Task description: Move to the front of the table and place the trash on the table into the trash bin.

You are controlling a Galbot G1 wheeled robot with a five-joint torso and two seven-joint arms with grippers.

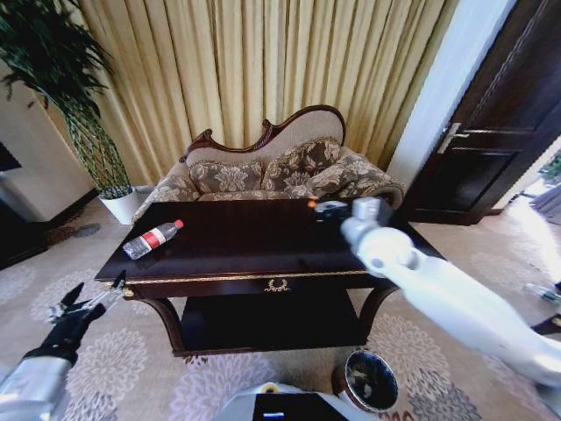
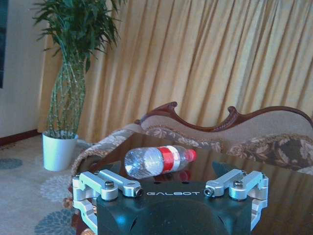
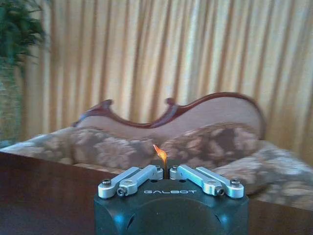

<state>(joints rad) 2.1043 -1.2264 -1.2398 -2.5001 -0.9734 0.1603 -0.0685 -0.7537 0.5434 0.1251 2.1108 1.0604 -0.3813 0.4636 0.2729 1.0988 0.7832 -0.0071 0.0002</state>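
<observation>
Orange scrap (image 3: pixel 160 155) sits pinched between the right gripper's (image 3: pixel 166 172) closed jaws; next comes carrying it to the round dark-brown bin (image 1: pixel 369 381).

White arms, black GALBOT-marked gripper (image 3: pixel 166 172) bodies, silver screwed linkages.
</observation>
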